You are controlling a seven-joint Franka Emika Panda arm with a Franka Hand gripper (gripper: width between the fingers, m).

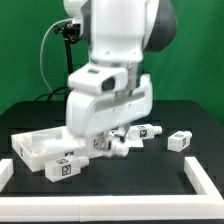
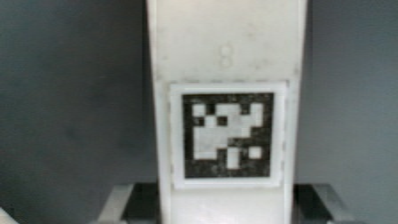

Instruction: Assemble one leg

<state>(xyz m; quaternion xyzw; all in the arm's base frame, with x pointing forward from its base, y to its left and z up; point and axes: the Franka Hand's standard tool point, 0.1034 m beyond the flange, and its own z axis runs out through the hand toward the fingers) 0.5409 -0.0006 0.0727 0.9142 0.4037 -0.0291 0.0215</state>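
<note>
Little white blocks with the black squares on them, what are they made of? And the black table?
The leg looks like hard white plastic: smooth, evenly coloured, with a dull sheen. Its sticker seems to be printed paper or vinyl, flat and matte. The table looks covered in matte black cloth or mat; I cannot tell which.

front leg (image 1: 65, 167) before panel (image 1: 33, 147), lone leg (image 1: 180, 140) at exterior view's right

— From where does the exterior view look?
— It faces the arm (image 1: 115, 50) across the black table (image 1: 150, 178), from slightly above, at middle distance.
— And the wrist view?
— It is very near to one leg (image 2: 228, 50); the tag (image 2: 228, 138) fills its middle. The two views share only the small area under the arm.
</note>
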